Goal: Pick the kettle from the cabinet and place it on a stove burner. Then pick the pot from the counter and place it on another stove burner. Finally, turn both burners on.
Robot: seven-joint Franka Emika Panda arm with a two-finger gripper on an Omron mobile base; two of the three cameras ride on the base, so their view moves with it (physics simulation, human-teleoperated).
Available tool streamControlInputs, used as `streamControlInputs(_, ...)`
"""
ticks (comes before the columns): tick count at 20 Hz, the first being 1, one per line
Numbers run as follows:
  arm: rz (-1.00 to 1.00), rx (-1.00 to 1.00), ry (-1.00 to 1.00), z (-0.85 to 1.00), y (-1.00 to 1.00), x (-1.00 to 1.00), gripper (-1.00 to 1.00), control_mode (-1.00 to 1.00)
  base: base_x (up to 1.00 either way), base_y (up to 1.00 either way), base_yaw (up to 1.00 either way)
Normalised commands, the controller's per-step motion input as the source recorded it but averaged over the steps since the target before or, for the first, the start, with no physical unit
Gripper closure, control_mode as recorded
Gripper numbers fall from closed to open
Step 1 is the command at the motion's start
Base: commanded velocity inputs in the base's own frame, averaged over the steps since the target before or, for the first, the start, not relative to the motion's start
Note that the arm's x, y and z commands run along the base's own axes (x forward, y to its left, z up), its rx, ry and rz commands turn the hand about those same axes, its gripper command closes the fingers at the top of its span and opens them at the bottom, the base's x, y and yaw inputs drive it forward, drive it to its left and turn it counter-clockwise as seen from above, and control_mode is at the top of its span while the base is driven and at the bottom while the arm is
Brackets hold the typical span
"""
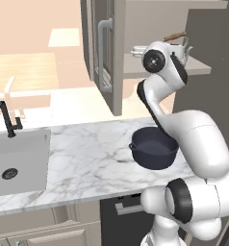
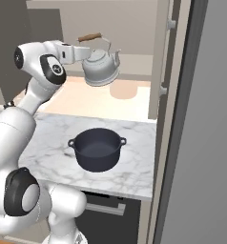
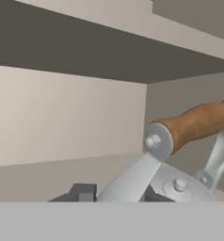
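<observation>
Silver kettle (image 2: 101,66) lifted off cabinet (image 2: 134,28) shelf (tilted), gripper (image 2: 85,53) closed on its handle base; pot (image 2: 97,148) on counter (image 2: 134,143).

Uneven, soft light is being cast across all frames, with bright glare behind the counter in both base views. A faint shadow is being thrown under the pot (image 2: 97,148) on the counter (image 2: 129,174). The cabinet (image 3: 85,52) underside is being rendered dark at the hand view's top. Edges are being kept sharp and undistorted.
</observation>
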Motion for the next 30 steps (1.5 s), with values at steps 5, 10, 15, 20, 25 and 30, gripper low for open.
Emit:
streamControlInputs(5, 0.0, 0.0, 0.03, -0.13, 0.0, -0.28, 1.0, -1.0, 0.0, 0.0, 0.0)
streamControlInputs(10, 0.0, 0.0, 0.05, -0.16, 0.0, -0.25, 1.0, -1.0, 0.0, 0.0, 0.0)
streamControlInputs(15, 0.0, 0.0, 0.05, -0.17, 0.0, -0.27, 1.0, -1.0, 0.0, 0.0, 0.0)
streamControlInputs(20, -0.01, 0.0, 0.04, -0.15, 0.02, -0.26, 1.0, -1.0, 0.0, 0.0, 0.0)
streamControlInputs(25, -0.02, 0.0, 0.05, -0.14, 0.06, -0.23, 1.0, -1.0, 0.0, 0.0, 0.0)
streamControlInputs(30, -0.02, 0.0, 0.05, -0.16, 0.05, -0.24, 1.0, -1.0, 0.0, 0.0, 0.0)
